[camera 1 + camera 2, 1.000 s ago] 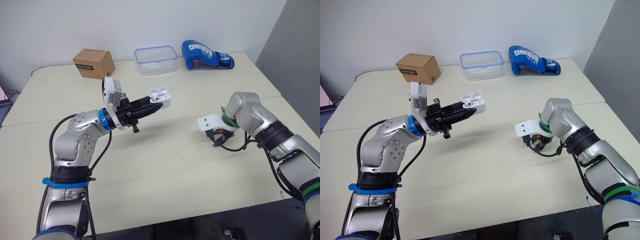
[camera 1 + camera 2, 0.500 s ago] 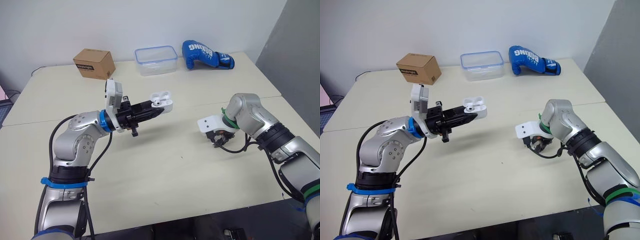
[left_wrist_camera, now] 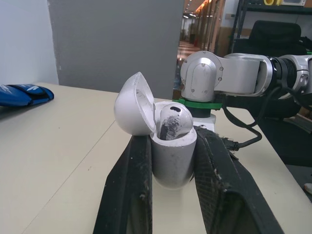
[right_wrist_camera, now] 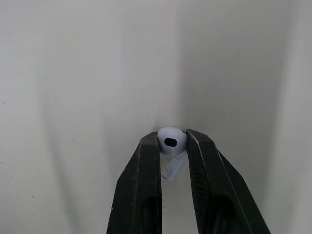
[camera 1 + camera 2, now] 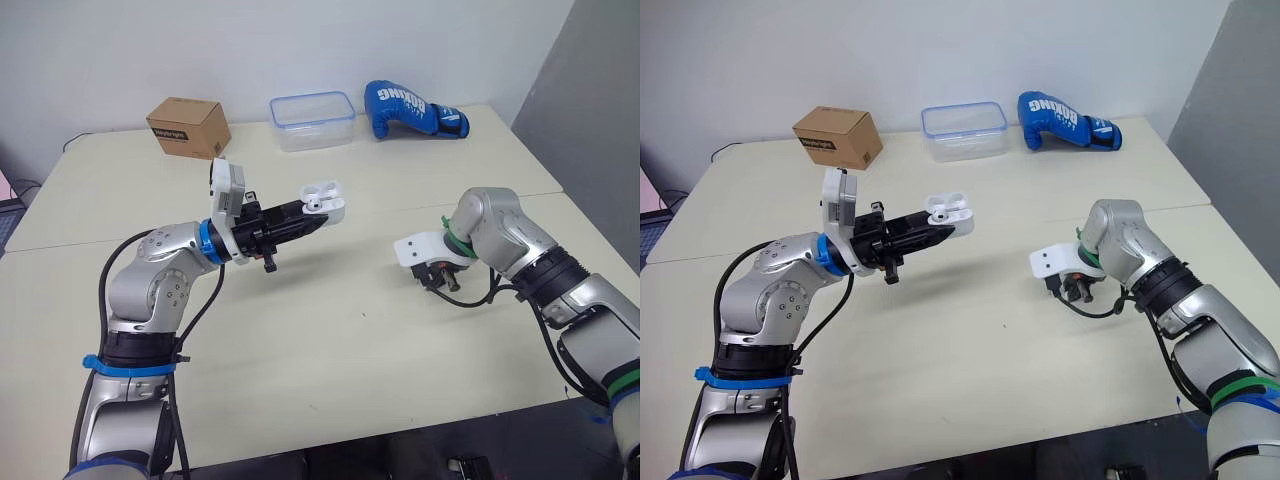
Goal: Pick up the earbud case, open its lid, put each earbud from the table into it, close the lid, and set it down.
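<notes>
Table: cream tabletop against a white wall, with a grey panel at the right.
Far edge: cardboard box, clear plastic container with a blue rim, and blue boxing glove, in a row and well apart from both arms.
Left gripper: raised above the table, fingers clamped on the sides of the earbud case.
Case: upright, its lid hinged back; one seated earbud pokes out of the body.
Hard to tell: the lid screens the rest of the case's inside.
Right gripper: low at the tabletop, fingertips pinching the head of the loose earbud.
Hidden: that earbud's stem is partly covered between the fingers; whether it touches the table cannot be told.
</notes>
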